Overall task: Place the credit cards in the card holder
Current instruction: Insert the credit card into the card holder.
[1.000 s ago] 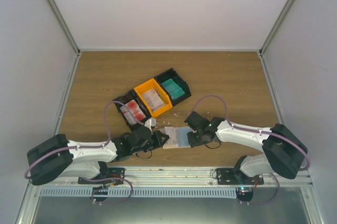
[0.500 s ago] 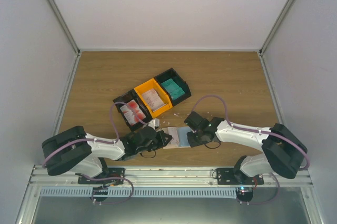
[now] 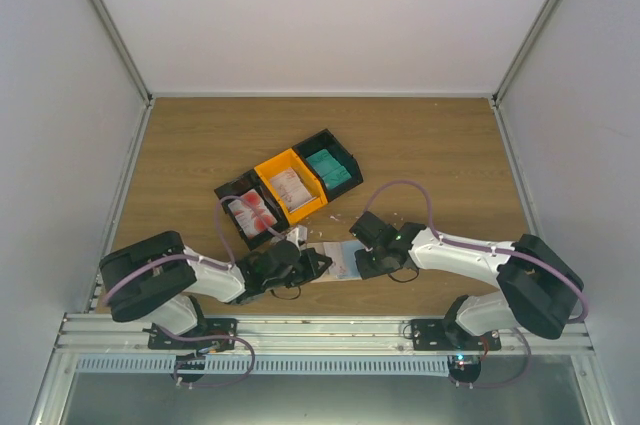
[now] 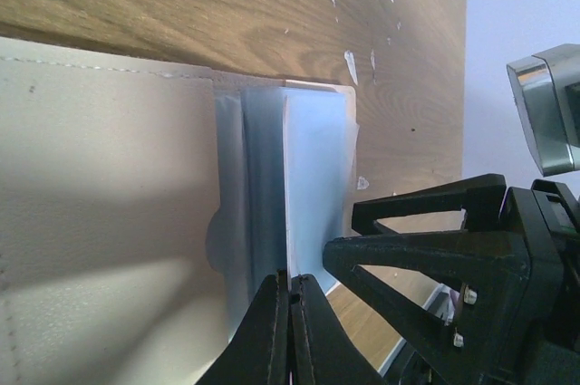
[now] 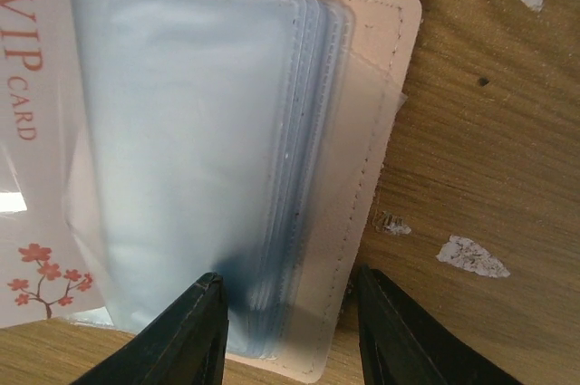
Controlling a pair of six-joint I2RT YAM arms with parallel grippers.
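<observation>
**Lying open between both grippers: the card holder (image 3: 336, 263)**

The card holder is spread flat on the wooden table (image 3: 430, 145), near the front edge and just in front of the joined trays (image 3: 275, 159). Its beige cover is turned down and its pale blue-grey pockets (image 5: 181, 131) are fanned upward.

A white card (image 5: 32, 177), printed "VIP CARD" with red blossoms, is seen at the pockets' open side, partly covered by the translucent sleeves.

The left gripper (image 4: 290, 312) is brought in low from the left. Its jaws are pressed fully together on a thin pale edge, taken to be that white card, which runs from the fingertips up into the pockets.

The right gripper (image 5: 288, 281) is set at the holder's right end with its jaws held about halfway apart. One finger is placed over the sleeves and the other just beyond the cover's stitched edge. Nothing is seen clamped between them, and whether they press on the holder cannot be told.

In the trays, red-blotched cards (image 3: 250, 213), pinkish cards (image 3: 290, 188) and teal cards (image 3: 330, 167) are stacked in separate compartments. Small white scraps (image 5: 471, 256) are scattered on the wood beside the holder.
</observation>
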